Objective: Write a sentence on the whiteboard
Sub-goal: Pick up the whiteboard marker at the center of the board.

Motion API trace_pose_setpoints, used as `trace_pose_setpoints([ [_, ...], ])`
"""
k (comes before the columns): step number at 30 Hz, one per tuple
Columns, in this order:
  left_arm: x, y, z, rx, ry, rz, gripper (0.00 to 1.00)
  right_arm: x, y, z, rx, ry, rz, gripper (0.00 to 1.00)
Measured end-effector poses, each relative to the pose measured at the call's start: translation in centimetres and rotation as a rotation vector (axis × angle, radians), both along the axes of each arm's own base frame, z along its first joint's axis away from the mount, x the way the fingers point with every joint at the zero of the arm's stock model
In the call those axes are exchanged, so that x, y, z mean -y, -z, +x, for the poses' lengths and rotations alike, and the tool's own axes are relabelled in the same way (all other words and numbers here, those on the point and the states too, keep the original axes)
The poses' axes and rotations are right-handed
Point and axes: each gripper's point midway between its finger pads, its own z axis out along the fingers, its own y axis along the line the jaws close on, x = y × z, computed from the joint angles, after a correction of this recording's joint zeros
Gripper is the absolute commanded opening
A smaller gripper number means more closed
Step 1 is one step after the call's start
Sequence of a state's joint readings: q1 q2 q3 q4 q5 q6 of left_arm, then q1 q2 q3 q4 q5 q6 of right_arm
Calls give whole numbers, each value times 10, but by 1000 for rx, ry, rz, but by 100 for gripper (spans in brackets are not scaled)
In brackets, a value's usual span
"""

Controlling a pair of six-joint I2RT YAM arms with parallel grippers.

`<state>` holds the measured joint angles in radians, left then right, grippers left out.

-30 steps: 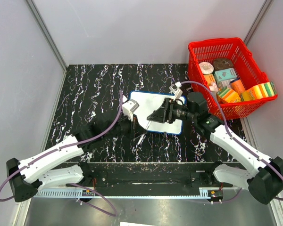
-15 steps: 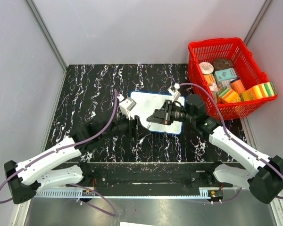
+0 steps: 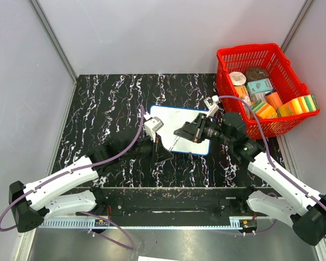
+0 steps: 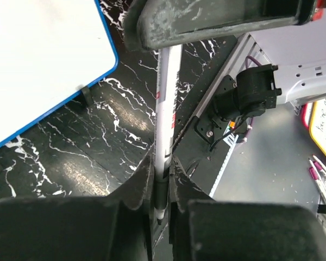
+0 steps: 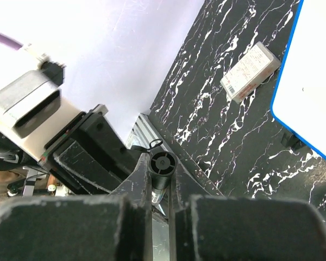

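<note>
Overhead, black marbled table [image 3: 108,109] walled in grey, whiteboard [image 3: 171,115] central, basket [image 3: 249,50] at far-right corner, open marble left, left gripper [image 3: 164,156] clamped on marker [image 4: 164,109], right gripper [image 3: 180,132] clamped on cap [image 5: 162,162].

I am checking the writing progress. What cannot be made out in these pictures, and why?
Top view: the right gripper covers part of the whiteboard; any sentence is hidden or too small.
Left wrist view: the marker runs under a dark padded part, hiding its far end.
Right wrist view: the dark round piece shows end-on only; its length is hidden.
</note>
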<state>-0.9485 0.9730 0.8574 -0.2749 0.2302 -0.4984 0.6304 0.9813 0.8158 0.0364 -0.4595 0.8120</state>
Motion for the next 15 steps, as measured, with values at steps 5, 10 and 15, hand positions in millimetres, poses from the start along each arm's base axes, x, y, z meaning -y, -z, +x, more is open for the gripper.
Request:
trace_pose_setpoints([
  [5, 1, 0, -3, 5, 23, 0, 0, 0, 3, -2, 11, -11, -16, 83],
  [10, -4, 2, -5, 16, 36, 25, 0, 3, 2, -12, 62, -55, -40, 100],
  [15, -5, -15, -15, 55, 107, 9, 0, 1, 0, -30, 87, -152, -35, 97],
])
